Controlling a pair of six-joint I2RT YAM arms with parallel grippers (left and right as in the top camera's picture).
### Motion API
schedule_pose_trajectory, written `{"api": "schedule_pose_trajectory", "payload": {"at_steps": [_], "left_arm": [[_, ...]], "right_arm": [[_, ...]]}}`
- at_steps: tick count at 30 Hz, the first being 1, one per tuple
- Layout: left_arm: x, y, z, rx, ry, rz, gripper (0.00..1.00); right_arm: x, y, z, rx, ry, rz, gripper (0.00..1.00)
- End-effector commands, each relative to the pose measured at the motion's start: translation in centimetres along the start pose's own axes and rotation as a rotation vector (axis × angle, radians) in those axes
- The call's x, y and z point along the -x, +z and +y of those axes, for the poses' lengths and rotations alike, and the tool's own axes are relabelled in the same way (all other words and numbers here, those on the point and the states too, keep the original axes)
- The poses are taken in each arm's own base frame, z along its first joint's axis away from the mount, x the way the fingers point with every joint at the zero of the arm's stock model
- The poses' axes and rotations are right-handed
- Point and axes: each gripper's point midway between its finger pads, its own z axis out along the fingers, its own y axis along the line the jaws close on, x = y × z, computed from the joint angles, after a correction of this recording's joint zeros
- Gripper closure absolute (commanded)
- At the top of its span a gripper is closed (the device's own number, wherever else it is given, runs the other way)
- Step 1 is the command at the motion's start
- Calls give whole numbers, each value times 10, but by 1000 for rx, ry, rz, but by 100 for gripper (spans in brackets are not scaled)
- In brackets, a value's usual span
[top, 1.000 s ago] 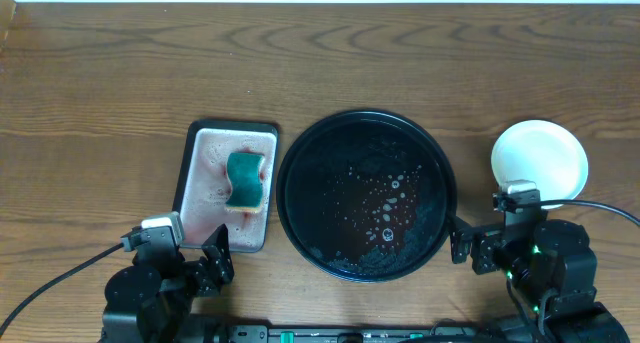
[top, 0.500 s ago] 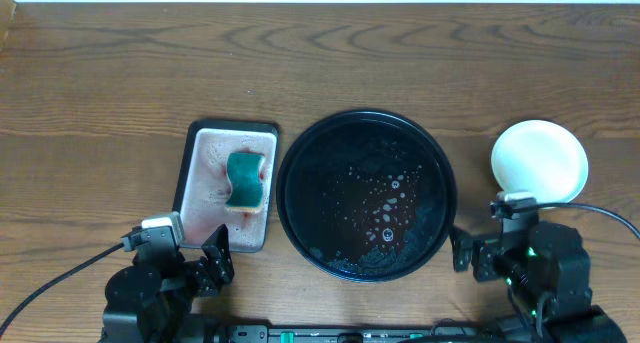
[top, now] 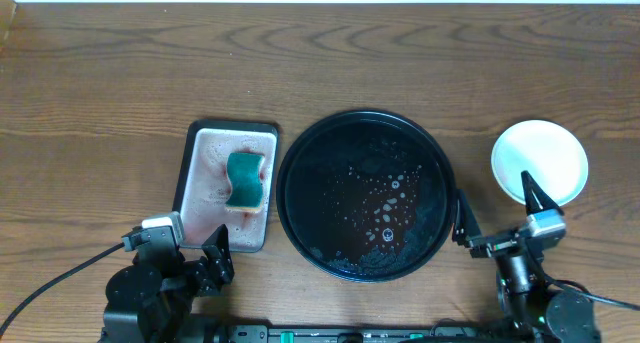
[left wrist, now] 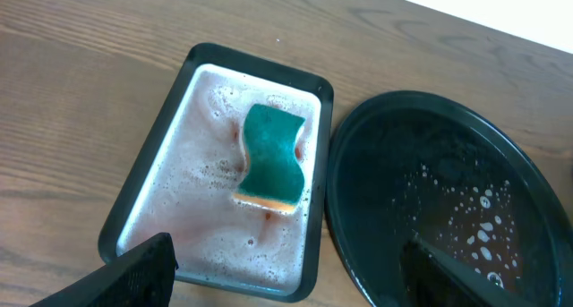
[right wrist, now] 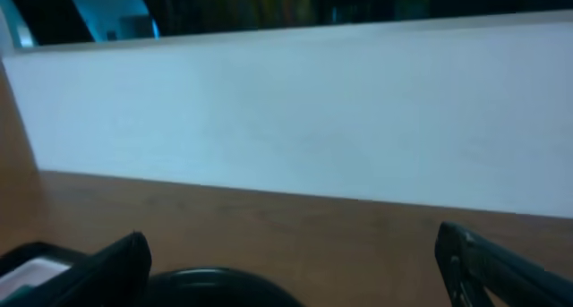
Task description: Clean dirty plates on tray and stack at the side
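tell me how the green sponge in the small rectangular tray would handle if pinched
The green, waisted foam sponge will probably squash and bend, not stay stiff. It lies in suds in the black-rimmed rectangular tray, so it is likely soaked: heavier than it looks, slippery, and apt to drip.

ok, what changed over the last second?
The right gripper pulled back toward the table's near edge and tipped upward, so its camera now faces the far wall. Its jaws stand open and empty, and nothing was grasped or released. The left gripper, the sponge in the rectangular tray, the black tray and the plates stayed put.
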Motion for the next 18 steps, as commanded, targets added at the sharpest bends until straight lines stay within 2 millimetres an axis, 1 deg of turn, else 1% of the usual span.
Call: {"api": "schedule_pose_trajectory", "payload": {"at_steps": [1, 4, 6, 7, 9, 18], "left_arm": [[-1, 0, 3, 14, 10, -2, 20], [-1, 0, 3, 14, 10, -2, 20], [-1, 0, 3, 14, 10, -2, 20], [-1, 0, 3, 14, 10, -2, 20], [-1, 0, 3, 14, 10, -2, 20], [-1, 0, 3, 14, 10, -2, 20]], "right_arm": [[-29, 4, -3, 5, -17, 3, 1], [-64, 4, -1, 23, -50, 95, 1], [-77, 2, 1, 43, -121, 147, 1], [-81, 2, 1, 44, -128, 165, 1], [-99, -2, 0, 45, -119, 239, 1], [-98, -1, -2, 37, -120, 237, 1]]}}
